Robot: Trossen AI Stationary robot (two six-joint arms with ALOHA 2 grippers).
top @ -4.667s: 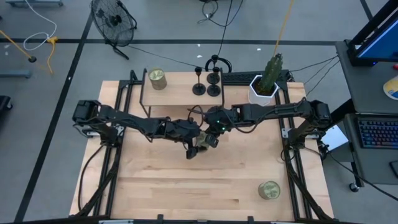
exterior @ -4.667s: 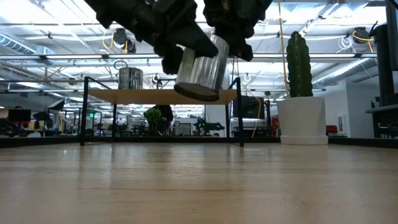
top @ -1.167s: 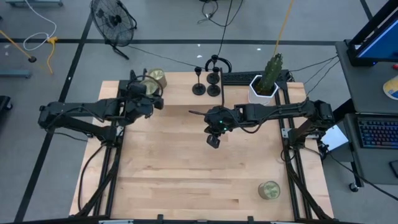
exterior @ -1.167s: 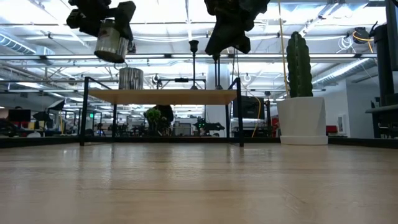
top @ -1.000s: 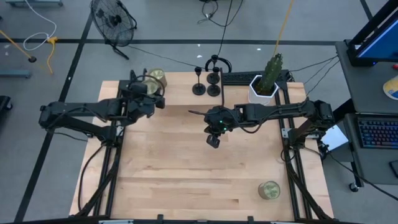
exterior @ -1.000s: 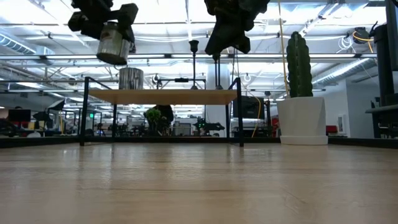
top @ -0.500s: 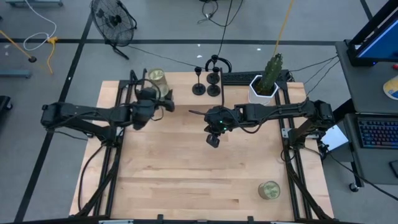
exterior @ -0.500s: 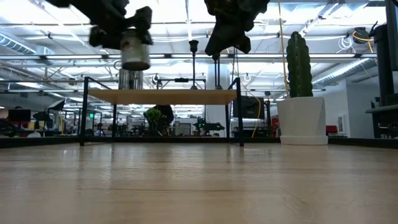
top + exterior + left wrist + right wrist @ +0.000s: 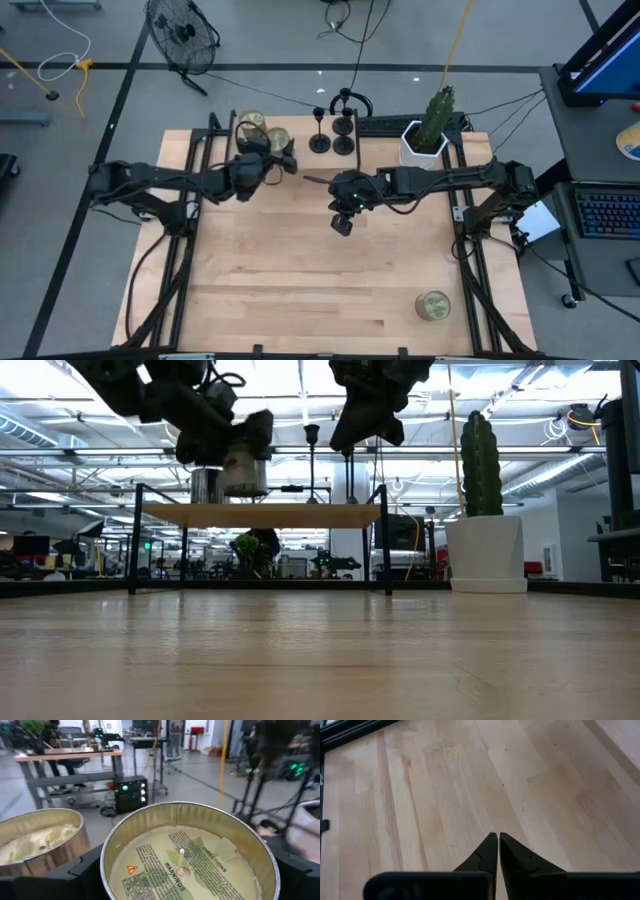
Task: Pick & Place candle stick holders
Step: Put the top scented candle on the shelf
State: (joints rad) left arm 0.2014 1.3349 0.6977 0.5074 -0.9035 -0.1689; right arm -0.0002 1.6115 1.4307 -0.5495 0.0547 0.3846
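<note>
Two candle stick holders [image 9: 331, 133] show plainly from above, matte black and standing upright on the raised shelf [image 9: 300, 180] just beyond our right hand [image 9: 342, 226]; a third, if it is there, we cannot pick out. Each has a round flat base, a thin stem and a small cup, and from the low view one stem [image 9: 311, 465] rises straight behind the shelf edge. We judge them stiff and probably light for their height, top-narrow and easy to tip, so we would take one by the stem near its middle, or low above the base, with fingers either side, and lift straight up; the matte finish should give fair grip. The right hand hangs over bare desk [image 9: 445, 795] with its two dark fingers pressed together, tips meeting, holding nothing. Our left hand [image 9: 268, 160], off to the side of the holders, stands wide and is clamped around a round metal candle tin [image 9: 190, 855]: thin shiny wall, pale wax, a short wick and a printed warning label inside. Just beside that hand sits a second tin [image 9: 37, 840] of the same kind on the shelf. The desk is pale jointed wood, smooth and flat; past the holders a cactus in a white pot [image 9: 425, 140] stands, and a third tin [image 9: 432, 305] lies well away from both hands.
</note>
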